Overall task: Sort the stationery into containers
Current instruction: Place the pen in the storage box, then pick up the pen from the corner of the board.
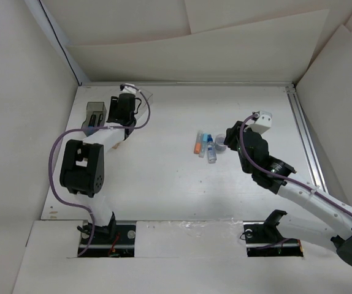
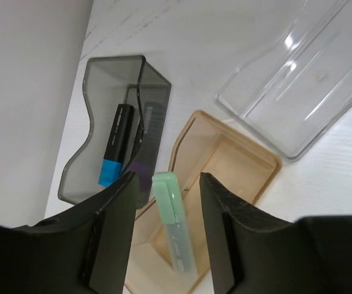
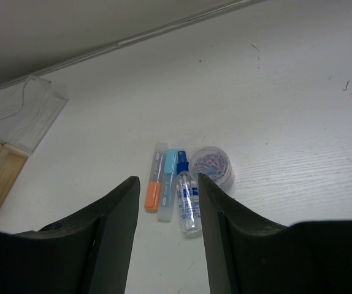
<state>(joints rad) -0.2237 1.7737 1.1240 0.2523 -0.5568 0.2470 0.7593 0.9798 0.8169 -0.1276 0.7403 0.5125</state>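
- The green marker (image 2: 173,229) is at the amber bin (image 2: 237,162), with its low end down inside. I cannot tell if it touches the bottom yet.
- The left gripper (image 2: 168,180) has its fingers apart. There is a small gap on each side of the marker, so nothing is squeezed.
- To do this well, I think the fingers should open wide and go straight up, so they do not bump the bin.
- The dark grey bin (image 2: 87,128) holds a black marker (image 2: 118,144) with a blue end.
- I see nothing in the clear bin (image 2: 298,79).
- All three bins sit by the far left corner of the table (image 1: 164,184).
- Near the table's middle lie an orange marker (image 3: 153,187), a blue marker (image 3: 168,184), a bottle (image 3: 188,199) and a round tub (image 3: 213,165).
- The right gripper (image 3: 167,179) hovers above them, fingers apart, holding nothing.
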